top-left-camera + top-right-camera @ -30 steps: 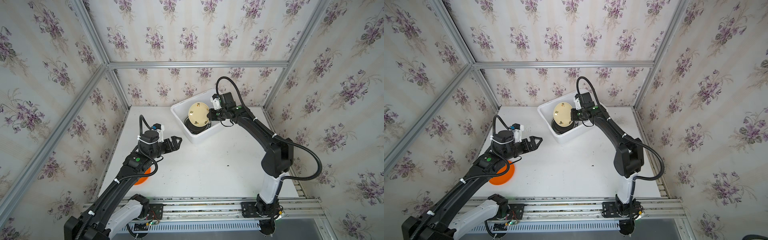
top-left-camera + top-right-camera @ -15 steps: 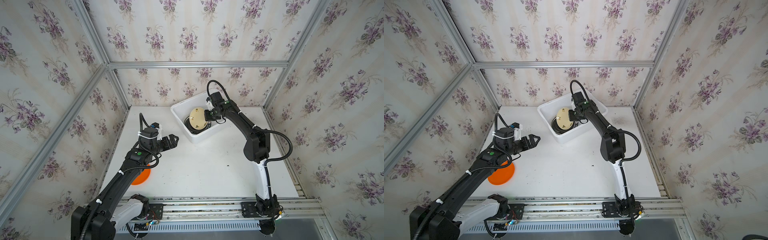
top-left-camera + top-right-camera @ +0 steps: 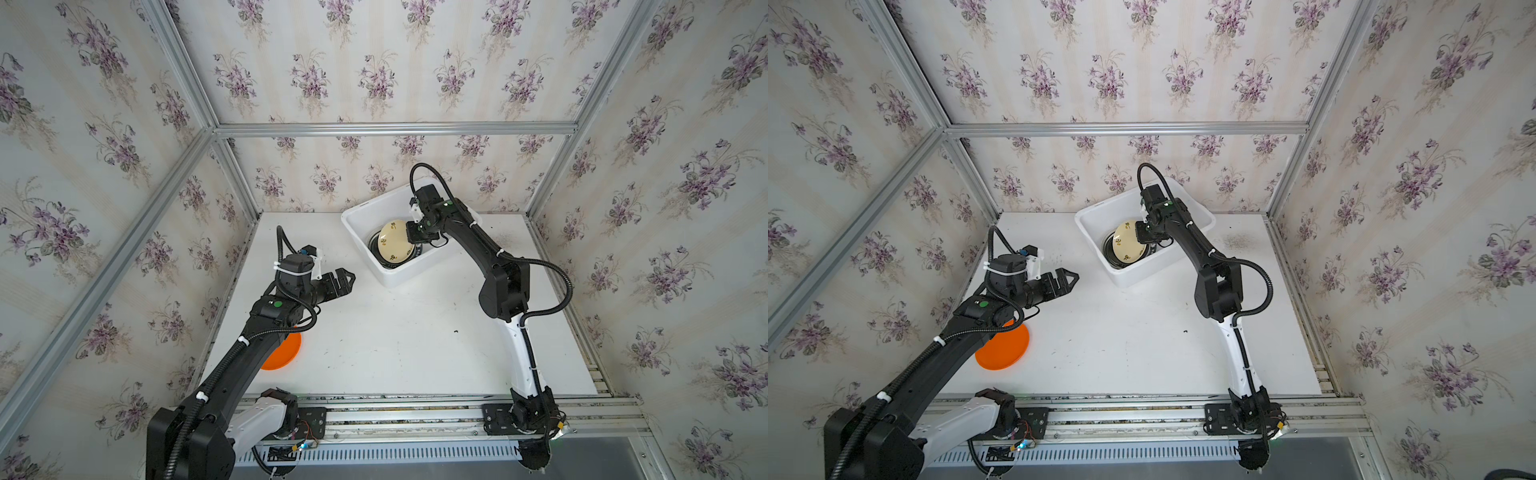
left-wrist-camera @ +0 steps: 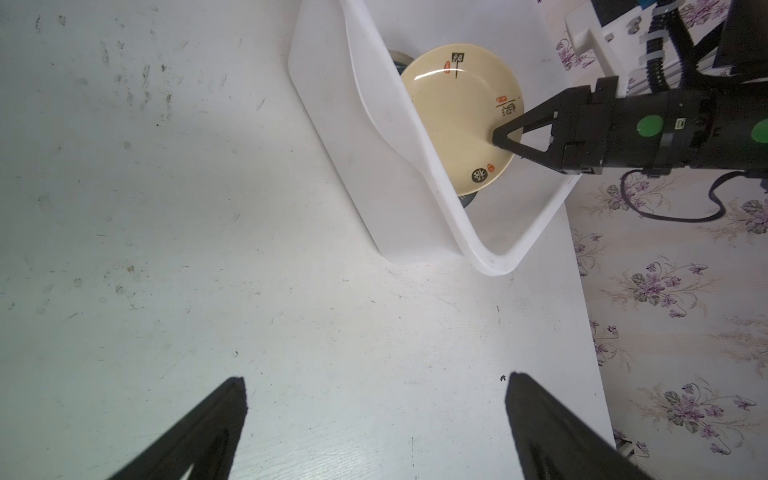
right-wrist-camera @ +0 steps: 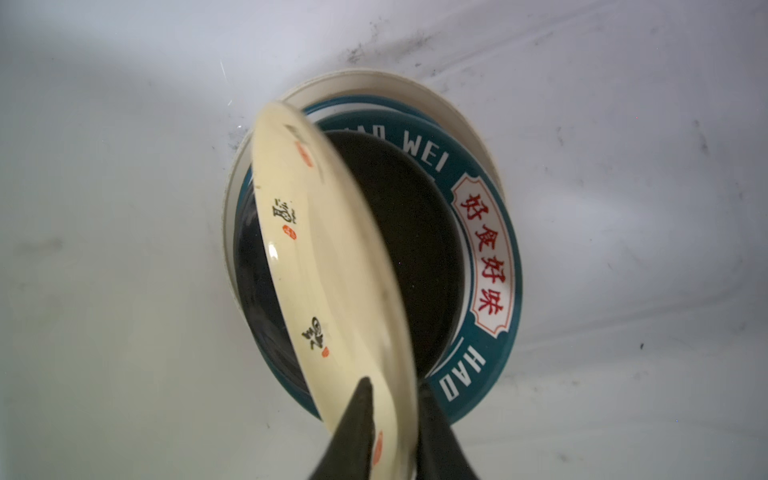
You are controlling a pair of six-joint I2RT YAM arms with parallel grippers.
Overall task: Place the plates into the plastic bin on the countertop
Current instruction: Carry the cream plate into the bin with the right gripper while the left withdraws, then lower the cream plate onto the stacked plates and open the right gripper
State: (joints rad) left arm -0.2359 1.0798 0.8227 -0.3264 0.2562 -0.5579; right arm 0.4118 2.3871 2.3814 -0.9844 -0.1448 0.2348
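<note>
Inside the far plastic bin (image 3: 411, 272), the right end effector (image 5: 395, 384) straddles the rim of a tilted cream plate (image 5: 332, 270), grip unclear, above a teal plate (image 5: 490, 232) lettered "HAO WEI". The left end effector (image 4: 376, 376) is wide open, empty.

Teal plate (image 5: 486, 361): "HAO WEI"; "好食好味"

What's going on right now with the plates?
The right gripper is down in the plastic bin, its fingers straddling the rim of a tilted cream plate over the stacked plates; whether they grip it is unclear. The left gripper hovers open above the countertop. An orange plate lies outside the bin.
</note>
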